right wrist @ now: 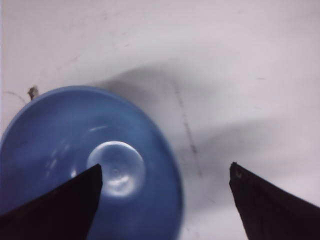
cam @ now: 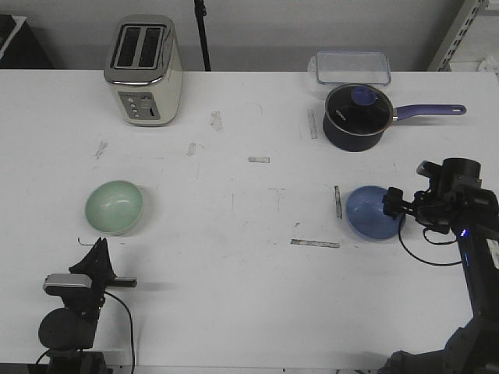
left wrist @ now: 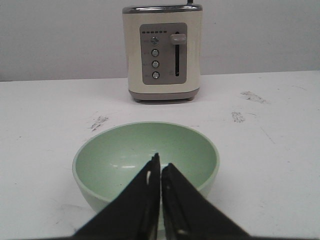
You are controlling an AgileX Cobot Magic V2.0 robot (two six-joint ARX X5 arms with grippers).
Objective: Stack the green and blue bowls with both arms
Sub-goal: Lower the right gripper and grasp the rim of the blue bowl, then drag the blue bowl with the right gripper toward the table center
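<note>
White, scuffed tabletop (cam: 234, 234) fills the scene, backed by a pale wall.

Left claw (left wrist: 160, 167): its two black fingers are pressed together with only a hairline slit between them, holding nothing. Directly ahead of the fingertips sits the pale mint green round bowl (left wrist: 145, 160), upright and empty on the table; the tips overlap its near rim in the left wrist view, but contact cannot be confirmed. Farther ahead, well beyond the bowl, stands a cream two-slot toaster with a chrome top (left wrist: 163, 52); its grey control panel carries three round buttons, a dial and a side lever. No lettering on it is readable.

Right claw (right wrist: 165, 180): fingers spread wide, one finger (right wrist: 60, 207) over the inside of the periwinkle blue round bowl (right wrist: 75, 145), the other outside its rim over bare table. In the front view the blue bowl sits upright, its opening facing up. Whether the fingers touch the rim cannot be told.

Beyond the right claw stands a dark navy saucepan with a glass lid and long purple-blue handle (cam: 359, 117), bearing small white lettering too small to read. Behind it lies a clear rectangular plastic container (cam: 352, 67).
</note>
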